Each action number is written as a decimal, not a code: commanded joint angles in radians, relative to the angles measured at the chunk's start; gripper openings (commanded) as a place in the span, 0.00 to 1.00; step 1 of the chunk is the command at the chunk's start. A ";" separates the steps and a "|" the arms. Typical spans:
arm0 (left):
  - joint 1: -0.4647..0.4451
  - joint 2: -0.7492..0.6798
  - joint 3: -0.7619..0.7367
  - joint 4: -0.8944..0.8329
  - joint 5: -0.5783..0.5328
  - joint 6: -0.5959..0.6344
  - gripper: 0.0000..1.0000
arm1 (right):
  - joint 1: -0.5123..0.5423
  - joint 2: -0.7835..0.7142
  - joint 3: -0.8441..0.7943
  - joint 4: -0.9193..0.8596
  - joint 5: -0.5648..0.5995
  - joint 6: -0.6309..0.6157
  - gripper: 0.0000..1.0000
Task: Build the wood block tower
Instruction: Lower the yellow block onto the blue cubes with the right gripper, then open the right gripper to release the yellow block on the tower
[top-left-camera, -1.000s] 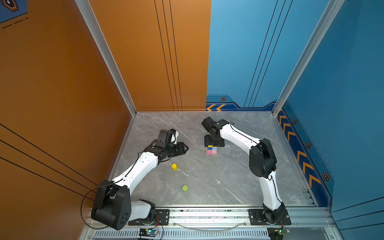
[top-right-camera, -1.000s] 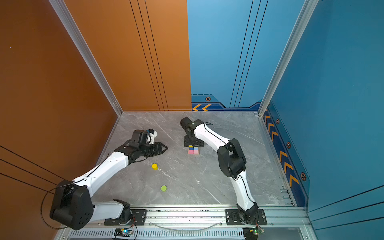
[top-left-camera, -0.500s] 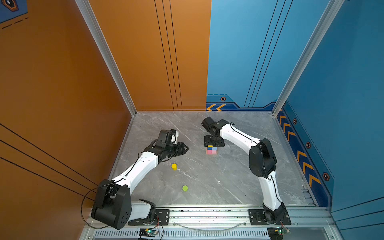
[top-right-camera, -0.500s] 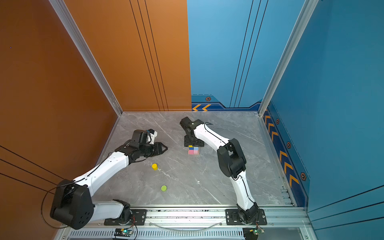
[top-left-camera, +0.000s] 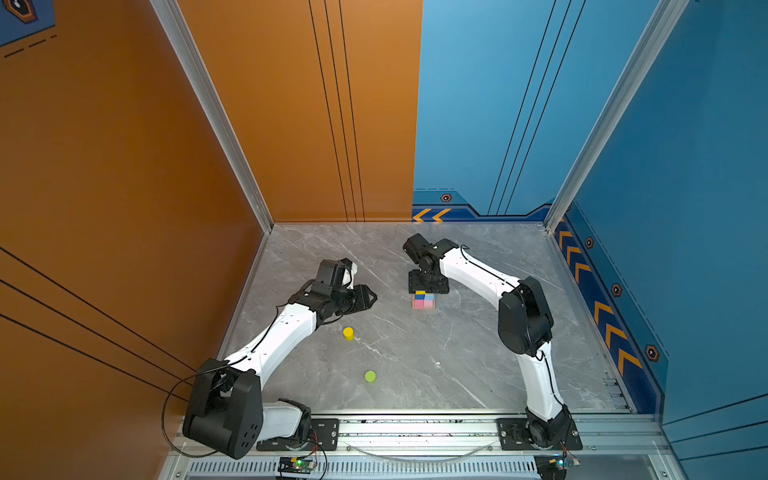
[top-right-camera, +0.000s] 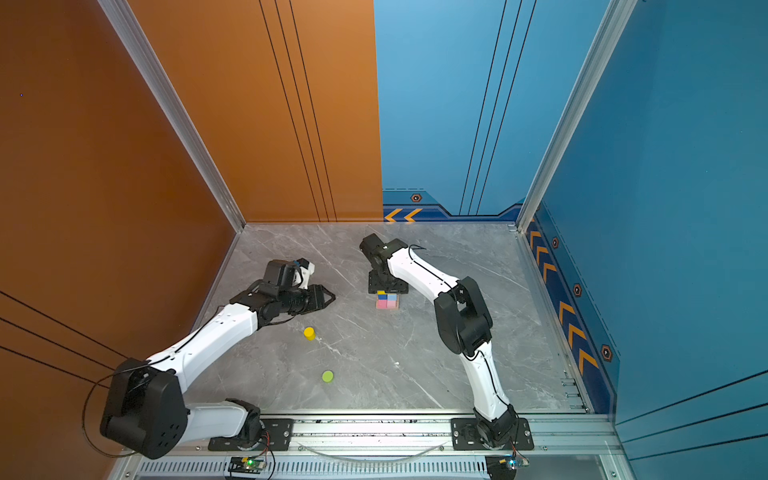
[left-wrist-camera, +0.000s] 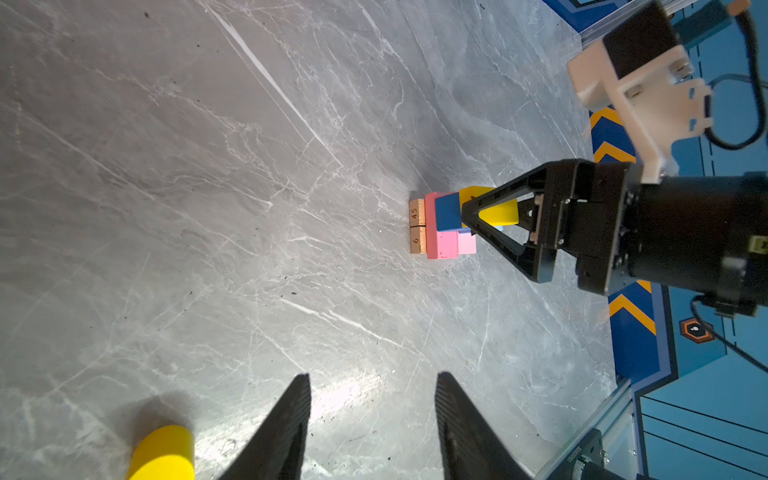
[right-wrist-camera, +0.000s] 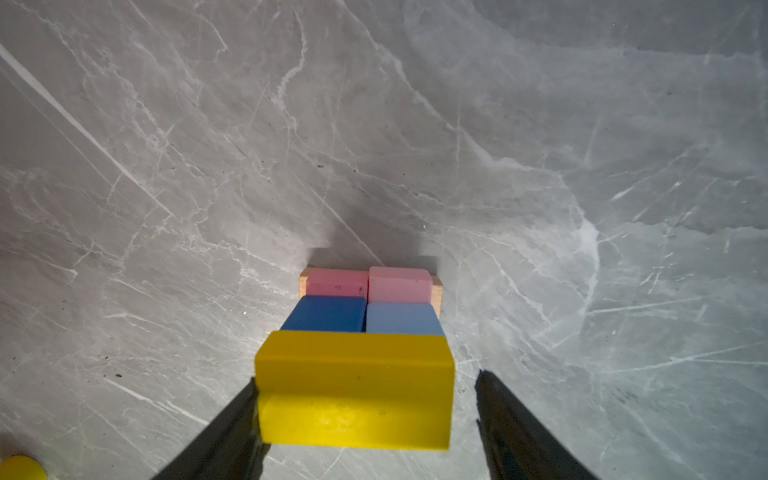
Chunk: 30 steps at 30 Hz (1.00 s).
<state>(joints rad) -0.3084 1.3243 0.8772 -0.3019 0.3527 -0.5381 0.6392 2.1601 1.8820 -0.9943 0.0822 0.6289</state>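
Right jaws spread astride yellow brick (right-wrist-camera: 353, 386), gap at one edge; left jaws spread.

A grey marble table (top-left-camera: 415, 374) lies under the left gripper (left-wrist-camera: 374, 376) and the right gripper (top-left-camera: 428, 287). Beyond the left gripper stands an orange wall (top-left-camera: 291, 124). Beyond the right gripper stands a blue wall (top-left-camera: 498, 104) with yellow arrows (top-left-camera: 432, 215) at its foot. Well behind both grippers, along the table's near edge, runs a metal rail (top-left-camera: 415, 428). Just past the rail sits a small board with a green light (top-left-camera: 297, 462).
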 joint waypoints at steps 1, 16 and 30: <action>0.009 0.011 -0.012 0.012 0.026 0.025 0.51 | -0.003 0.018 -0.021 -0.010 0.011 0.017 0.78; 0.008 0.012 -0.012 0.011 0.027 0.023 0.51 | -0.003 0.015 -0.036 -0.002 0.011 0.021 0.79; 0.009 0.010 -0.012 0.011 0.029 0.023 0.51 | -0.003 0.003 -0.023 0.001 0.010 0.022 0.82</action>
<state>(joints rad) -0.3084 1.3304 0.8772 -0.3016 0.3599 -0.5381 0.6392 2.1605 1.8568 -0.9844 0.0822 0.6308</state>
